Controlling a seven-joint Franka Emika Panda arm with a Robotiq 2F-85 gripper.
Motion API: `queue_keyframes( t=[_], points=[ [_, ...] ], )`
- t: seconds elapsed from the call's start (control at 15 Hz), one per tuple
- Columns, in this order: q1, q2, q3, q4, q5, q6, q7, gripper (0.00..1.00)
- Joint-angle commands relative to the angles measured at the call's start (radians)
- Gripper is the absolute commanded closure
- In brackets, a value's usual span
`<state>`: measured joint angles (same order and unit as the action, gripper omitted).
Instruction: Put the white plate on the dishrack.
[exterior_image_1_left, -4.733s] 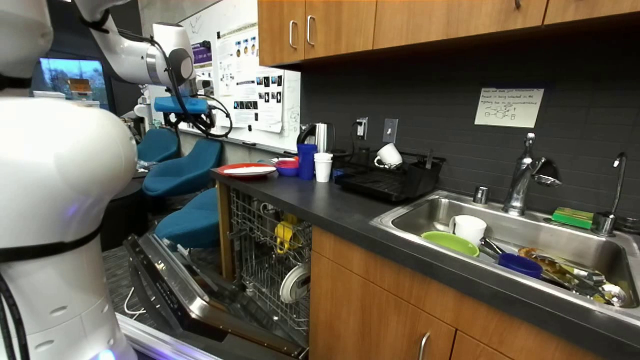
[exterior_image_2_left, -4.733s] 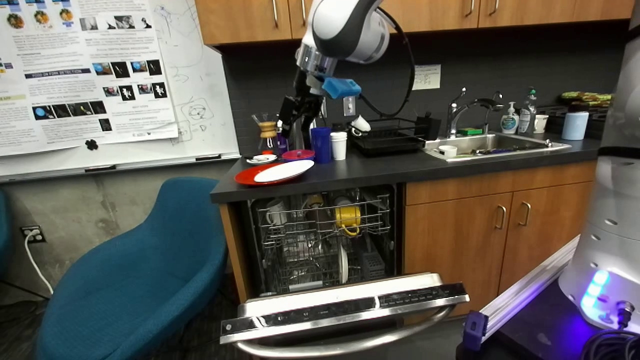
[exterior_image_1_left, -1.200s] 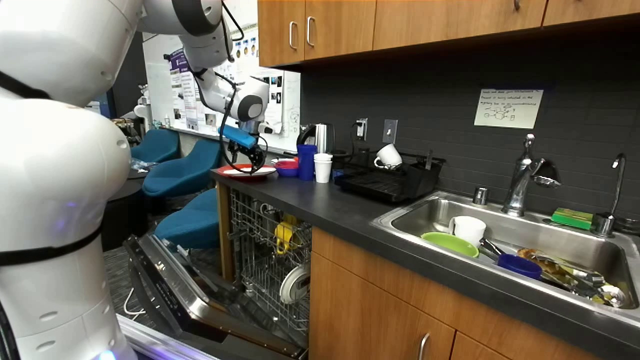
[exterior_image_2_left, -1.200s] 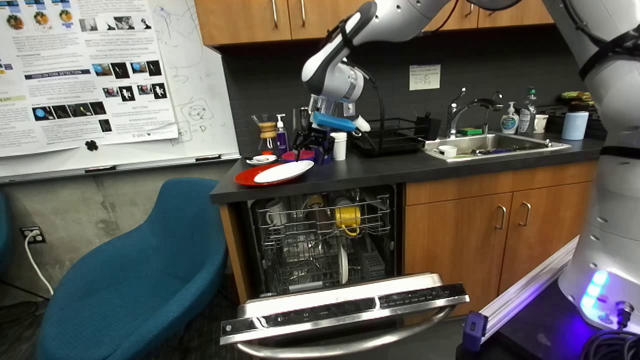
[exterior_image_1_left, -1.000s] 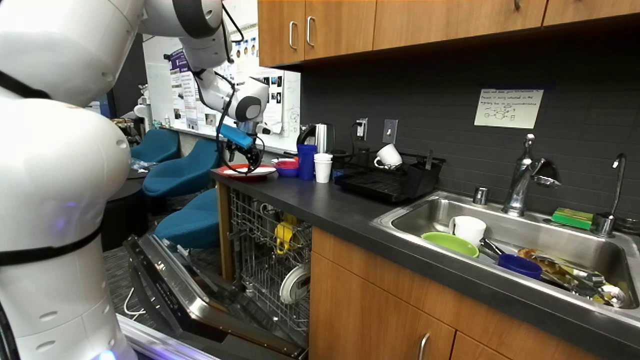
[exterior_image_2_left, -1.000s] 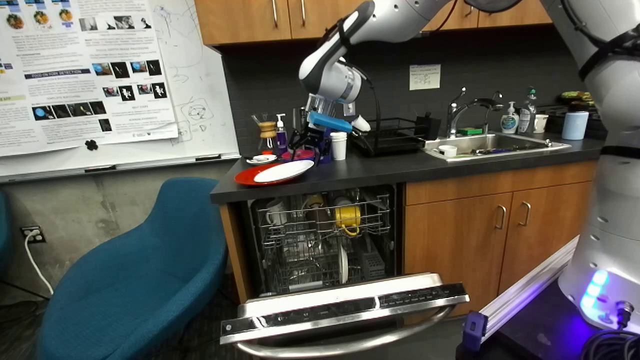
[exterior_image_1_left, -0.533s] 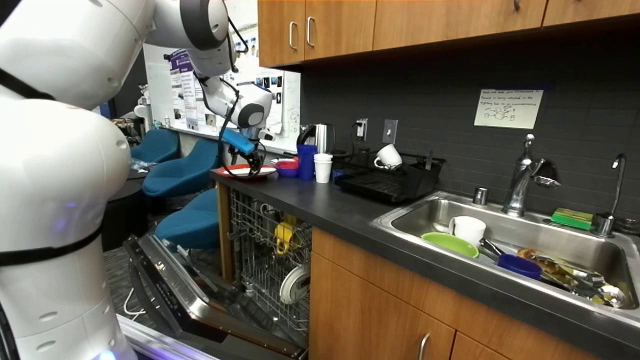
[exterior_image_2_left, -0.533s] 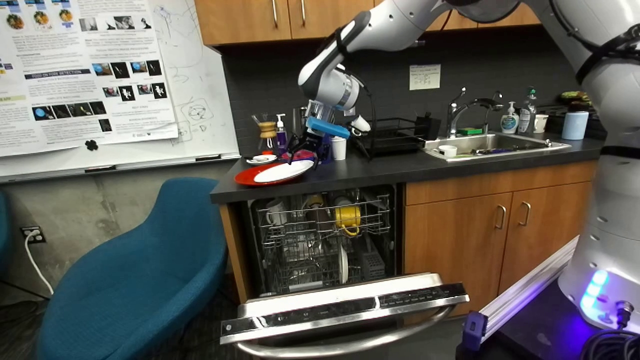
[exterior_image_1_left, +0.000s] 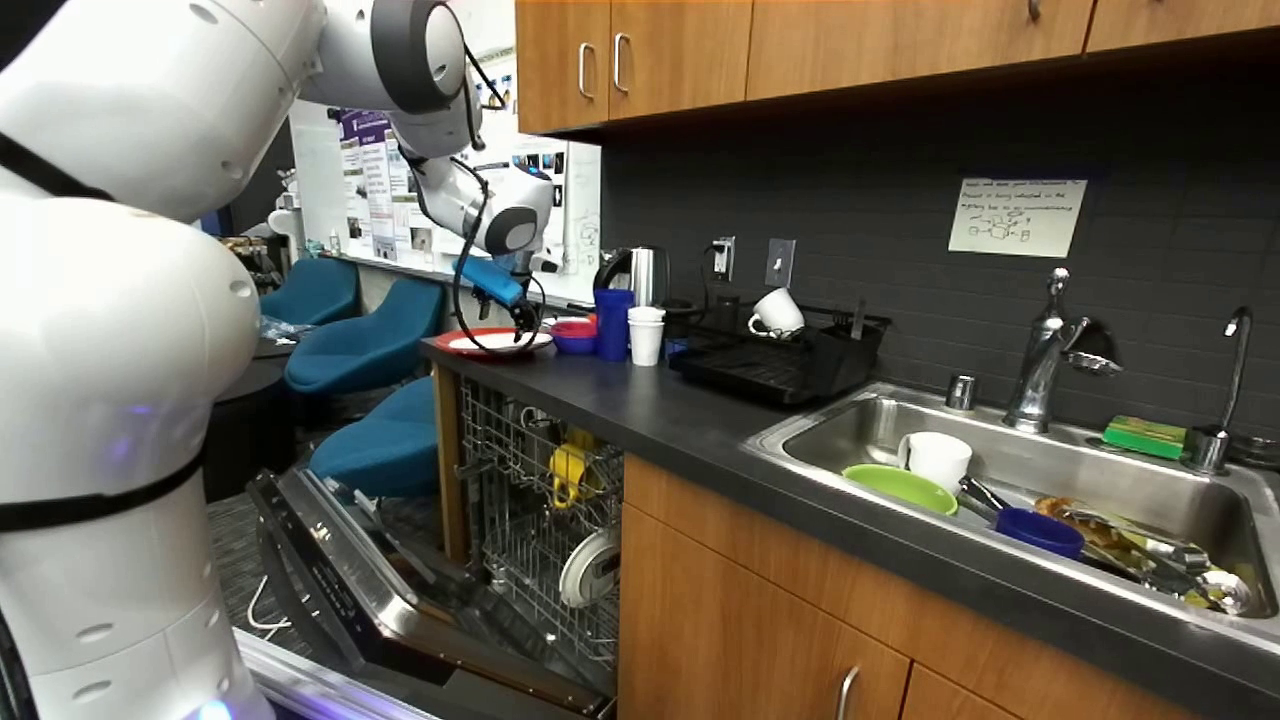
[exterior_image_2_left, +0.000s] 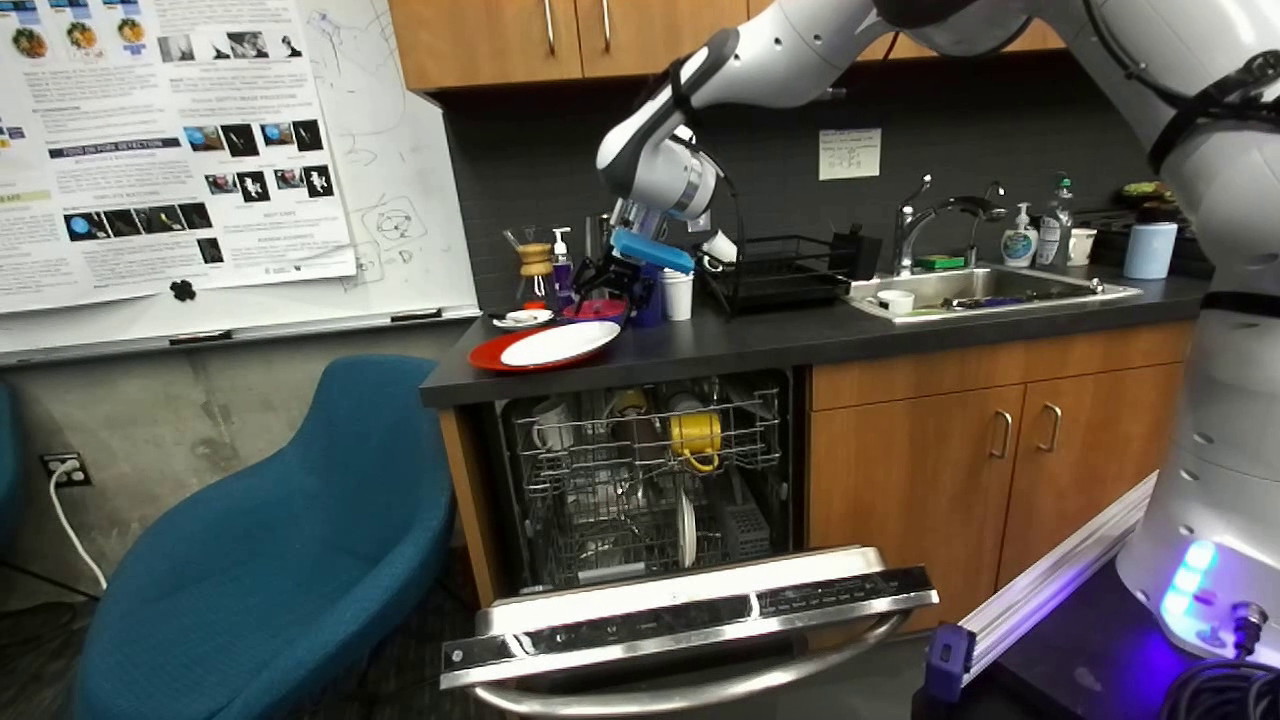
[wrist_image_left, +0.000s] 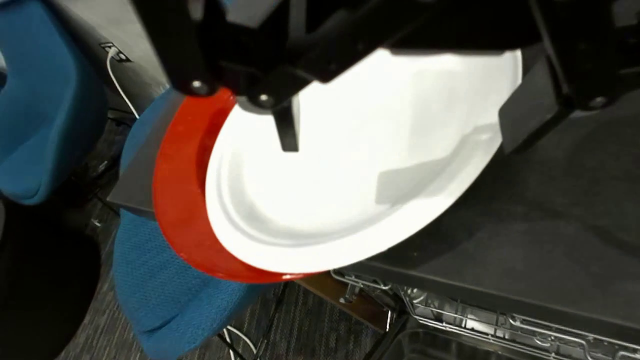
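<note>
One gripper: jaws spread wide above the white plate; whether either jaw touches it I cannot tell.
White plate: face-up, off-centre on the red plate, its edge reaching past that rim over the dark counter.
Bowls: pink over purple-blue, just beside the plates, near a tall blue cup and nested white cups.
Dishrack: black, on the counter between those cups and the sink; a white mug tilts in it.
Sink: holds a green bowl, a blue bowl, another mug and utensils.
Dishwasher: door tipped partway down; a round GE badge sits at one end of its panel, the button lettering too small for me to read.
Wall note: handwriting with little sketches; I can't make out the words.
Posters: up on the whiteboard; one dark band seems to say "FOOD ON FORK DETECTION".
</note>
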<state>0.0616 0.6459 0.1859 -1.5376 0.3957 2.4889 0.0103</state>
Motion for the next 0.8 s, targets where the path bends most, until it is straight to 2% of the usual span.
queue_keyframes(
  t=[0.0,0.73],
  points=[
    [-0.013,0.021,0.013,0.033,0.001,0.017,-0.014,0.0],
    [-0.03,0.018,-0.018,0.02,-0.051,0.037,-0.021,0.0]
  ],
)
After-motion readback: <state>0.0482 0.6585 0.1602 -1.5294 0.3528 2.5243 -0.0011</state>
